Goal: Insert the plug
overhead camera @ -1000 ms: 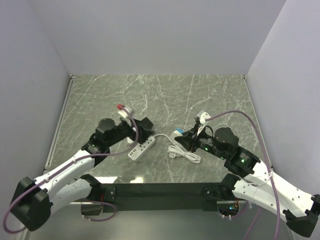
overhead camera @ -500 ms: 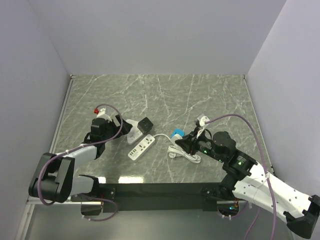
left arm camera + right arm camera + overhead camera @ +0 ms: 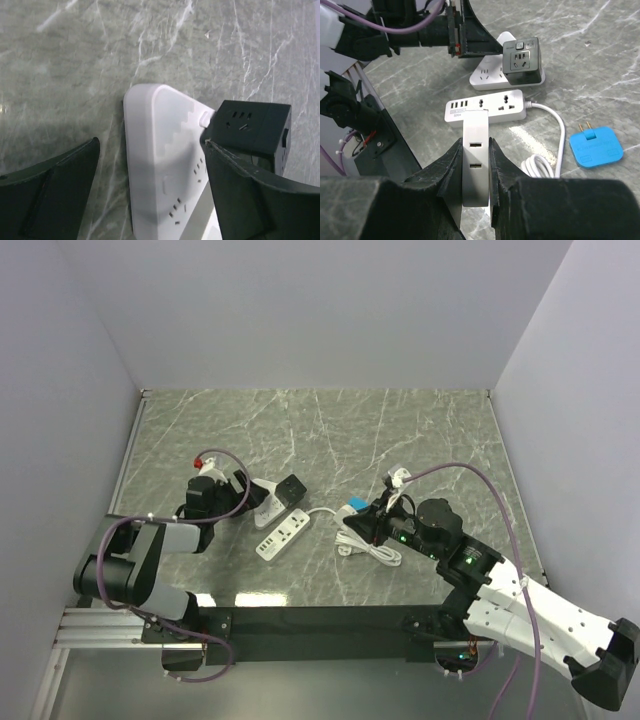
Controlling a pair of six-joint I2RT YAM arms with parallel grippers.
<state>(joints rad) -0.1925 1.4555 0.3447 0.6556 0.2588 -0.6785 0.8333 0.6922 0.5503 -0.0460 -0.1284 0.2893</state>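
My right gripper (image 3: pixel 366 524) is shut on a white charger plug (image 3: pixel 475 150) with two USB ports, held above the table just right of the white power strip (image 3: pixel 283 537), which lies ahead of it in the right wrist view (image 3: pixel 485 106). My left gripper (image 3: pixel 247 502) is open and empty, low at the left. Its jaws stand on either side of a white triangular socket block (image 3: pixel 160 165) that carries a black cube adapter (image 3: pixel 252 132).
A blue flat adapter (image 3: pixel 596 146) lies right of the strip's coiled white cable (image 3: pixel 540 165) and also shows in the top view (image 3: pixel 357 506). The triangular block (image 3: pixel 262 502) and black cube (image 3: pixel 291 489) sit just behind the strip. Grey walls enclose the marble table (image 3: pixel 330 430).
My left arm has come down, drawing its gripper slightly leftward at the triangular block. My right gripper has barely moved with the charger in it.
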